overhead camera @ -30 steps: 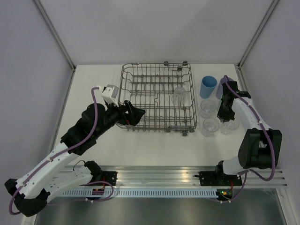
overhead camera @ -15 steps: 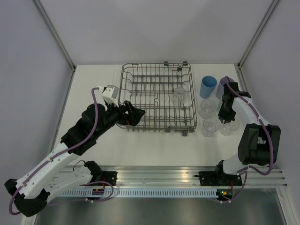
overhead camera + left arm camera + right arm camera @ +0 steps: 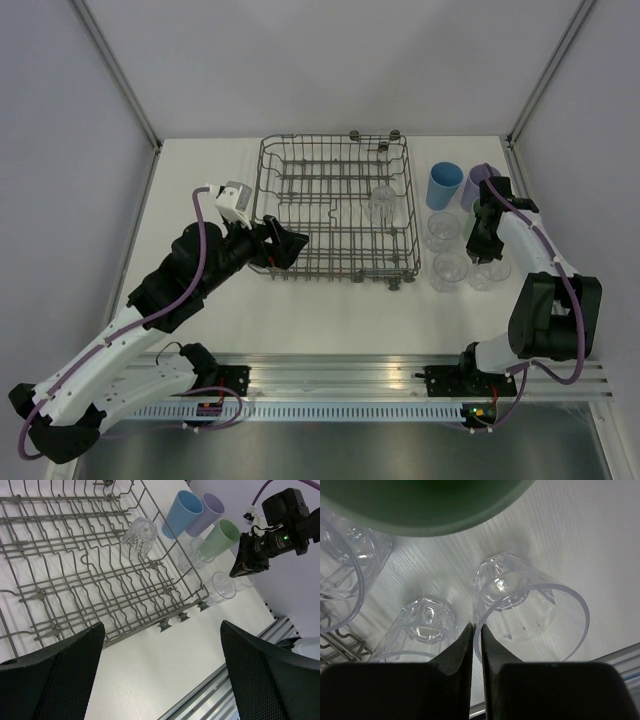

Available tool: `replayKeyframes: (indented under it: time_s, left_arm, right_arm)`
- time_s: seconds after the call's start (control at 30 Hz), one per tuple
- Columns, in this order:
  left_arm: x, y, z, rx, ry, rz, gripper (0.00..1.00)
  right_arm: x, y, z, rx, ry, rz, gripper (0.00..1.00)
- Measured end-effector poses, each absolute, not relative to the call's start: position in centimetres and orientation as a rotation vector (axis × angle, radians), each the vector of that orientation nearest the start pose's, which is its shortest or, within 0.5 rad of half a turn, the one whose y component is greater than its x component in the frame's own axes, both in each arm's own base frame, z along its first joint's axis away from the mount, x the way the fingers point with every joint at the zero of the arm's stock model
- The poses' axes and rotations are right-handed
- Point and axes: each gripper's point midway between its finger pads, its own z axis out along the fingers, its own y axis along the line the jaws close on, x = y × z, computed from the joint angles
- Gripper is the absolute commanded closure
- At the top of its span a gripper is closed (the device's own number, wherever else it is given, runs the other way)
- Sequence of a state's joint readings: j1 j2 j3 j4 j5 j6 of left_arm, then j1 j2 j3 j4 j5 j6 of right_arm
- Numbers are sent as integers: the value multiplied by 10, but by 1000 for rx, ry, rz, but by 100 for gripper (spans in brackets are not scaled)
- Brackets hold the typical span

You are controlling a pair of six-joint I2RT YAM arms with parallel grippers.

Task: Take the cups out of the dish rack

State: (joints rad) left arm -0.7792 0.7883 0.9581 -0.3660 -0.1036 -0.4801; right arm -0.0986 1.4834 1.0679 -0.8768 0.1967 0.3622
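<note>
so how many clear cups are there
4 clear cups: one in the dish rack near its right wall, three on the table right of it: one farther back, two side by side nearer the arms. None seems hidden.

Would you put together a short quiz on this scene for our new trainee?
1. How many cups sit inside the dish rack?
2. True or false: the left gripper is shut on a cup.
3. Which coloured cup stands closest to the rack? A) blue B) lavender C) light green

Key:
1. One, a clear cup.
2. False; it is open and holds nothing.
3. A, the blue cup.
</note>
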Motion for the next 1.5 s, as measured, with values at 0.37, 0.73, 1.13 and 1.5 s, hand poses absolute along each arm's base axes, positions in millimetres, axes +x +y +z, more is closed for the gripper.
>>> replayKeyframes:
  time_s: [0.37,0.73,1.13,1.5]
  left_arm:
    - [218,-215,312,196,1842,-802,0]
    - [259,-250,278,212,2002,-696,0]
    - [320,-310,266,261,2085,-565,0]
    - [391,-377,221,354,2115,-411,0]
  right_arm:
    - [266,-49,108,665,2709,-237,70]
    - [275,-40,212,559,2440,-94,45]
    - [246,6,306,336,2128,159,2]
    - [203,41,359,189,1864,354,2]
